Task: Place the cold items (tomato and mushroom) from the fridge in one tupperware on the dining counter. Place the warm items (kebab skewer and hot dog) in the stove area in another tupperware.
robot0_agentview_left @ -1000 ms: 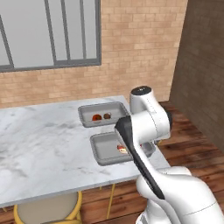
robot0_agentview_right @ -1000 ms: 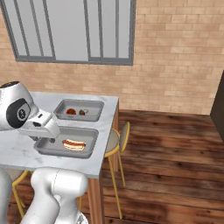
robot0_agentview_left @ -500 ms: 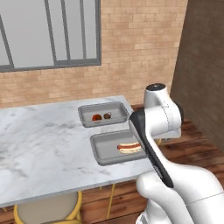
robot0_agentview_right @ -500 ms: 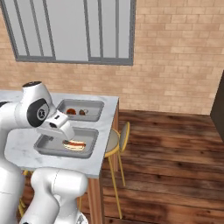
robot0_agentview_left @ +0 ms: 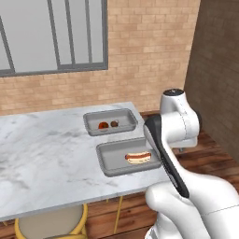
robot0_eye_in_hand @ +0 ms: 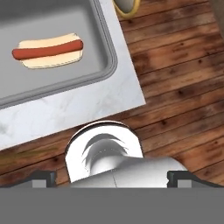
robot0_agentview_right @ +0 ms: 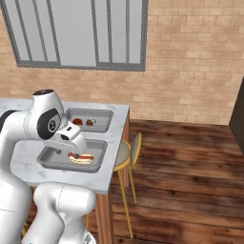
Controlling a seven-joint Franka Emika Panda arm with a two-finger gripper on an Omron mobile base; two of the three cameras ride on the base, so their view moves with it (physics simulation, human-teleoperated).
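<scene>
Now the hot dog (robot0_agentview_left: 138,157) lies flat in the near tupperware (robot0_agentview_left: 108,164) on the dining counter (robot0_agentview_left: 42,158). In the hand view the hot dog (robot0_eye_in_hand: 47,50) sits at about 11 o'clock, well apart from the two dark finger tips. The gripper (robot0_eye_in_hand: 112,176) has its jaws spread as wide as they go, and it holds nothing.

The far tupperware (robot0_agentview_left: 93,125) is at about 12 o'clock from the near one, just beside it. It holds a red tomato (robot0_agentview_left: 103,125) and a brown lump next to it, likely the mushroom (robot0_agentview_left: 114,123), though it is small and hard to make out.

So the cold things look done, and the hot dog looks done too. I think the step in hand is ending the hot dog drop, with the hand up over the counter's edge and the wood floor (robot0_eye_in_hand: 183,65).

The kebab skewer has no place in the near box yet. The next move calls for going to the stove area, finding the skewer, gripping it, and bringing it to lie beside the hot dog.
</scene>
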